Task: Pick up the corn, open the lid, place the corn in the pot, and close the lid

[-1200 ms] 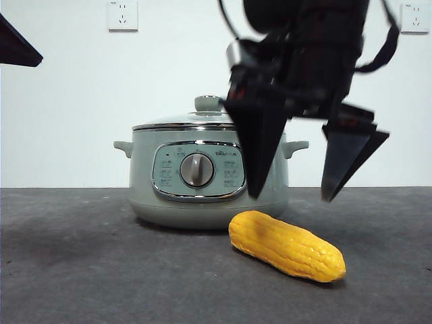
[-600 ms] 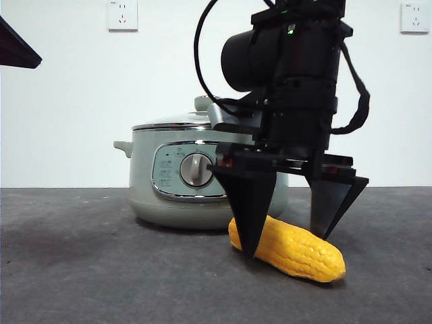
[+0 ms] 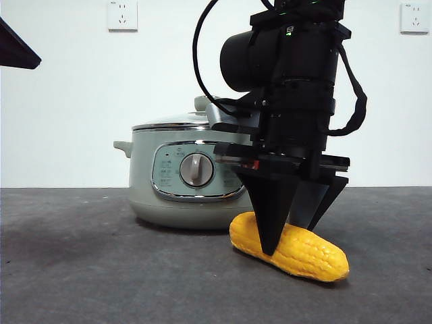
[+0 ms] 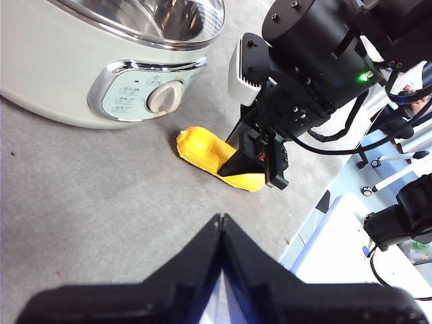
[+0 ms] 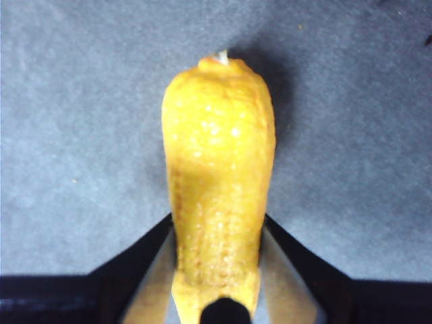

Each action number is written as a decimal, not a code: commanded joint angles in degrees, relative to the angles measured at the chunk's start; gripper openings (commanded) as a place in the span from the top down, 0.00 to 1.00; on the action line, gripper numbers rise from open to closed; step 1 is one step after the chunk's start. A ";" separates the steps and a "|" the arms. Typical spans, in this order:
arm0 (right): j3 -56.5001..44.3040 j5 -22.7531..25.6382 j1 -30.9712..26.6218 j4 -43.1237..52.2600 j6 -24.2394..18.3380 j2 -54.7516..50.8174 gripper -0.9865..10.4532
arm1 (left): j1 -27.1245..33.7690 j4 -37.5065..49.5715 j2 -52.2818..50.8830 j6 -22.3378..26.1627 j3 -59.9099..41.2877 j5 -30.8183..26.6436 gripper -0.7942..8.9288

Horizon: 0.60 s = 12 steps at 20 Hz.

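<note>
The yellow-orange corn point(image 3: 312, 256) lies on the dark table just in front and to the right of the sage-green pot point(image 3: 196, 177). My right gripper point(image 3: 289, 239) points straight down over it, jaws shut on the corn's middle. In the right wrist view the corn point(image 5: 217, 162) fills the gap between both jaws. The glass lid point(image 3: 177, 123) with its green knob point(image 3: 206, 102) sits shut on the pot. My left gripper point(image 4: 221, 217) is shut and empty, off to the side, and its view shows the corn point(image 4: 201, 150), the pot point(image 4: 67, 74) and the right gripper point(image 4: 255, 165).
The pot stands at the middle of the table point(image 3: 81, 270) against a white wall with two sockets point(image 3: 122, 15). The left arm shows only as a black tip point(image 3: 13, 44) at the top left corner. Floor and equipment lie beyond the table edge point(image 4: 304, 223).
My right gripper came down from above the pot's right side onto the corn, and its jaws closed from wide open to gripping it. The corn shifted slightly.
</note>
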 commanded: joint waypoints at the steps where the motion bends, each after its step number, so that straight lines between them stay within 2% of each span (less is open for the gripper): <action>1: 0.09 0.20 0.02 -0.76 0.04 0.22 0.92 | -0.13 1.05 0.00 0.50 0.15 0.02 0.92; 7: 0.11 0.87 0.00 -11.06 0.31 -9.40 0.92 | -0.20 0.98 2.10 -0.94 7.50 -0.52 0.92; 11: 0.11 0.90 0.00 -17.27 0.46 -20.39 0.92 | -3.54 -2.97 10.51 -0.90 19.41 -4.20 0.91; 12: 0.11 0.90 0.00 -17.77 0.48 -23.08 0.92 | -5.03 -4.79 13.46 -0.87 22.99 -5.22 0.88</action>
